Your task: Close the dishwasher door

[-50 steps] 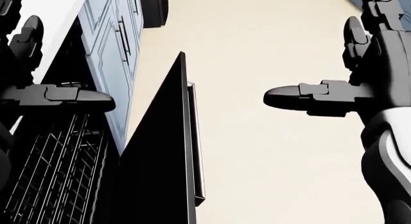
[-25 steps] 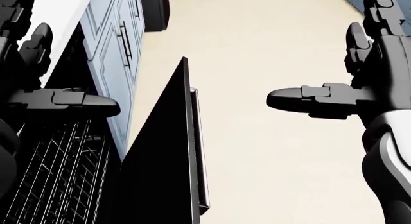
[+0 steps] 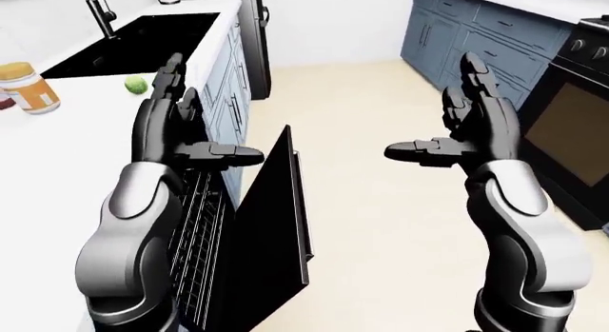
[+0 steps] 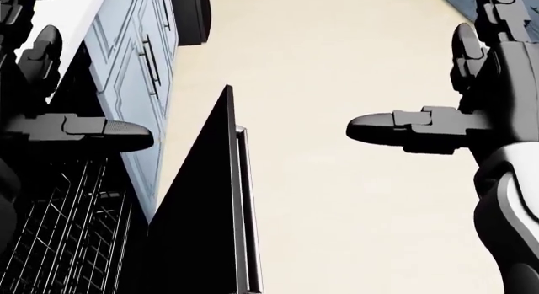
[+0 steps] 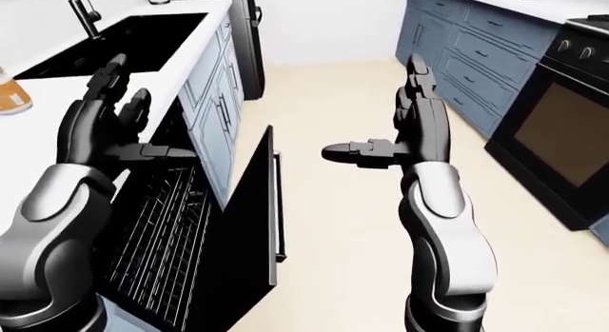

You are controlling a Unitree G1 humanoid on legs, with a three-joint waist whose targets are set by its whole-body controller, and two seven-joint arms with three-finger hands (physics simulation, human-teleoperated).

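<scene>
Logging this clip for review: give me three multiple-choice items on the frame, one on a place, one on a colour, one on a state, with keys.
1. In the left-eye view, where does the sink lie?
A. top left, set in the white counter
B. bottom right, on the floor
C. under the oven

2. What colour are the cabinet fronts beside the dishwasher?
A. red
B. blue-grey
C. yellow

3. How does the dishwasher door stand?
A. fully shut
B. taken off
C. partly open, with the rack showing

Key: 1 A, the black sink sits in the counter at top left. 2 B, the cabinet fronts are blue-grey. 3 C, the dishwasher door leans out from the cabinets and the wire rack shows behind it; the left robot hand and right robot hand are both open and touch nothing.
</scene>
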